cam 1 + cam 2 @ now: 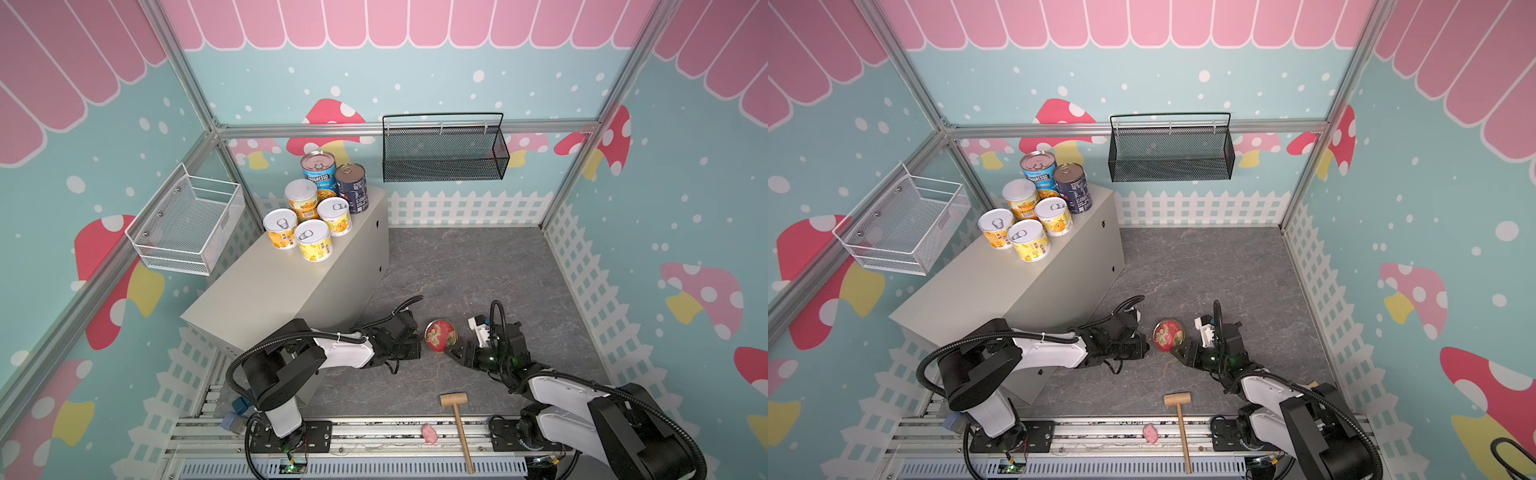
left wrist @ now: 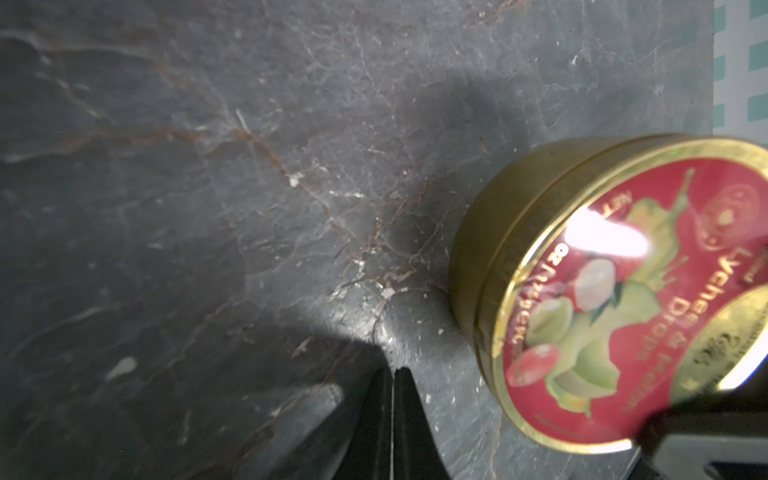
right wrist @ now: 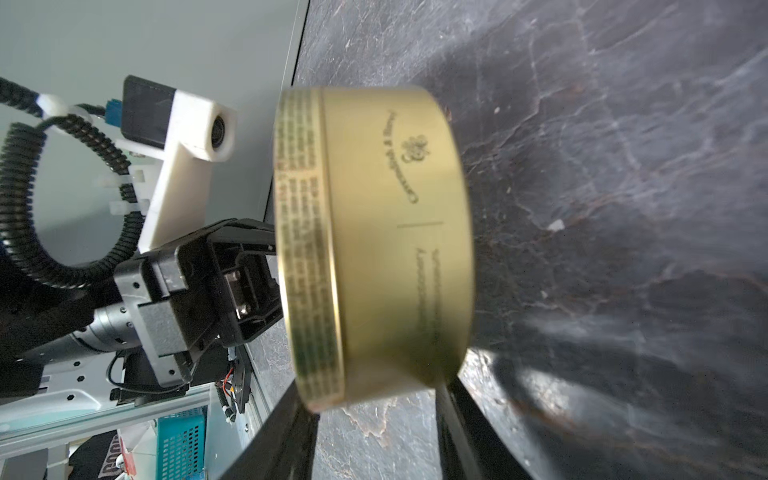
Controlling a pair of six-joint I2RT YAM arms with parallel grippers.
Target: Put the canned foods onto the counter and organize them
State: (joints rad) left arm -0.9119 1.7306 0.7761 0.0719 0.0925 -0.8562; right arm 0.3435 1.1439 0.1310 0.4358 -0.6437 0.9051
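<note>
Two right jaws pinch the gold tin [image 3: 374,241] between them.

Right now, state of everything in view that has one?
flat tin, tilted, clamped lid-to-base.
right end effector, shut on the flat tin.
left end effector, shut, holding nothing.
Progresso can, upright on the counter.
navy can, upright on the counter.
four yellow cans, upright, clustered on the counter.
mallet, lying flat.
pink toy, lying on front rails.
black mesh basket, hanging.
white wire basket, hanging.

White-and-black arms [image 1: 345,353], ribbed black cables [image 3: 16,208]
</note>
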